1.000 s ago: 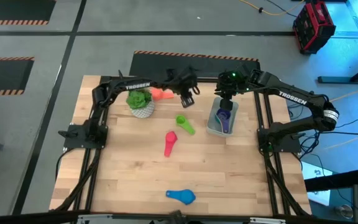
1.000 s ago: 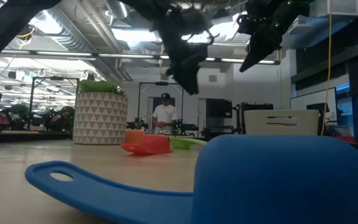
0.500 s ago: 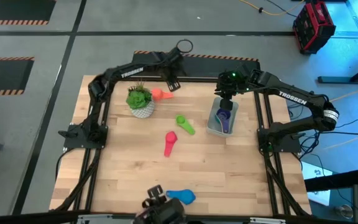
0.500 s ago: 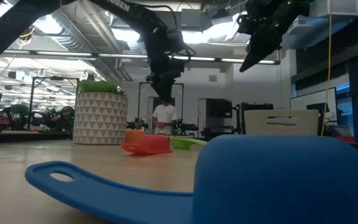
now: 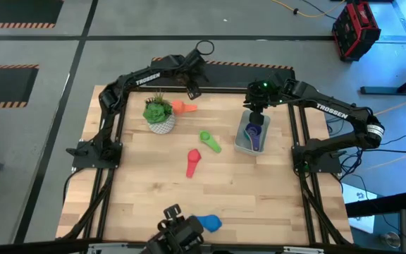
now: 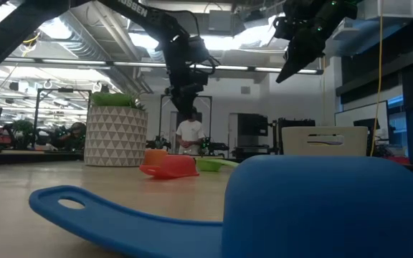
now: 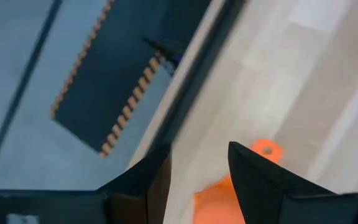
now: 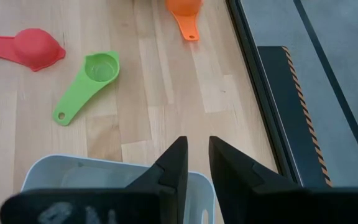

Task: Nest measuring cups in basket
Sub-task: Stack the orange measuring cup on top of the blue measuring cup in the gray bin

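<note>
Orange cup (image 7: 219, 199) right under the left gripper (image 7: 197, 165)

Jaws parted and empty, cup between and just beyond them, handle pointing away; right gripper (image 8: 193, 163) hangs narrowly parted over the basket (image 8: 45, 171), farther off.

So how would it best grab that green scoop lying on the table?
Probably by the handle. The green cup lies flat, bowl up, apart from the red cup, its long flat handle angled toward the basket. Coming straight down, fingers across the handle's narrow width, looks easiest.
</note>
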Controlling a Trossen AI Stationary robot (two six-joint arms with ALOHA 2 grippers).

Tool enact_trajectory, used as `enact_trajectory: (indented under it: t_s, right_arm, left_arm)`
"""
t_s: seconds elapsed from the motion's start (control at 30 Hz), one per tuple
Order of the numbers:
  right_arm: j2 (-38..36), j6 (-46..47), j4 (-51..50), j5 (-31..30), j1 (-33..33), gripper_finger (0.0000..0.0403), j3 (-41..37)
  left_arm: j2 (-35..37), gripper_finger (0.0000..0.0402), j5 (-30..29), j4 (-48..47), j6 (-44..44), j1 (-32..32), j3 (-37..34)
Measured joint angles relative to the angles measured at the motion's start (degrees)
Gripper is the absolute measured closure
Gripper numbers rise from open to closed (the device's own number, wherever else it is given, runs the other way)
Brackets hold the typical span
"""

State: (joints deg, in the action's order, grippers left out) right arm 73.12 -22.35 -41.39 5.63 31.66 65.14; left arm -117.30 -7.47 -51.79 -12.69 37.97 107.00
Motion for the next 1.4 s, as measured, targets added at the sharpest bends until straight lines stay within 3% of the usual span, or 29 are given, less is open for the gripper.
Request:
enact_trajectory:
  t_s: [0.47, 0.73, 1.0, 1.4]
  right_arm:
    - [0.0, 0.0, 0.0, 0.0, 0.0, 0.0333, 0.0]
    - [0.0, 0.0, 0.0, 0.0, 0.0, 0.0333, 0.0]
    - [0.0, 0.0, 0.0, 0.0, 0.0, 0.0333, 0.0]
    - [0.0, 0.0, 0.2, 0.0, 0.0, 0.0333, 0.0]
  left_arm:
    - [0.0, 0.0161, 10.8, 0.0, -0.1, 3.8, 0.0]
    - [-3.3, 0.0154, 15.6, -1.2, -4.6, 3.5, 0.0]
    - [-5.8, 0.0154, 15.6, -6.8, -10.4, 1.4, 0.0]
    - [-8.5, 0.0154, 13.5, -4.5, -16.2, -2.4, -0.1]
